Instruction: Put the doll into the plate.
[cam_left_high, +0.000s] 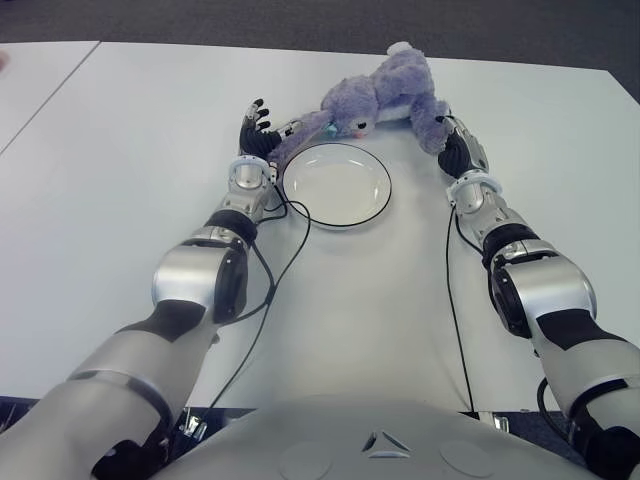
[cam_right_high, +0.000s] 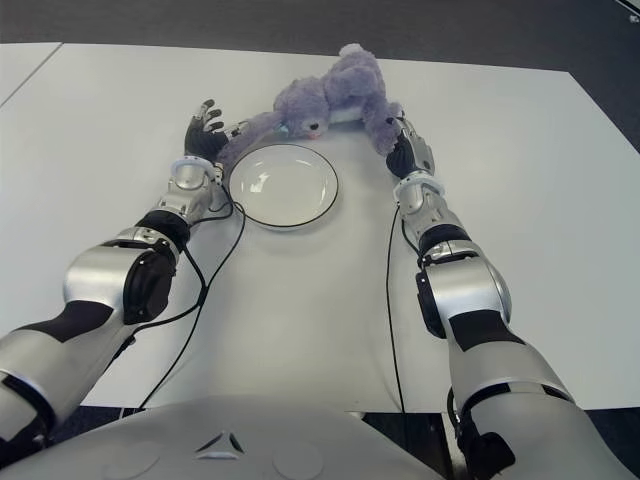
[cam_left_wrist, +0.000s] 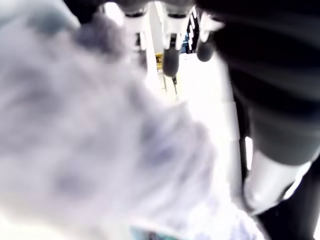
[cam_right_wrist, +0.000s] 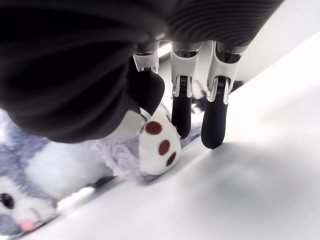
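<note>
Left eye view shows the purple plush doll (cam_left_high: 385, 95) lying on the white table (cam_left_high: 120, 180) just behind the empty plate (cam_left_high: 337, 185), bracketed for a two-handed scoop: left hand (cam_left_high: 255, 133) spread wide at the doll's ears, right hand (cam_left_high: 462, 148) loosely extended around a paw, neither gripping.

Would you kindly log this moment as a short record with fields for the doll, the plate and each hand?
doll: purple plush, lying on the table just beyond the plate, not in it
plate: white, dark rim, nothing in it
left hand: fingers spread, against the doll's outstretched ears, left of the plate
right hand: at the doll's spotted paw, fingers straight, grip not closed
</note>
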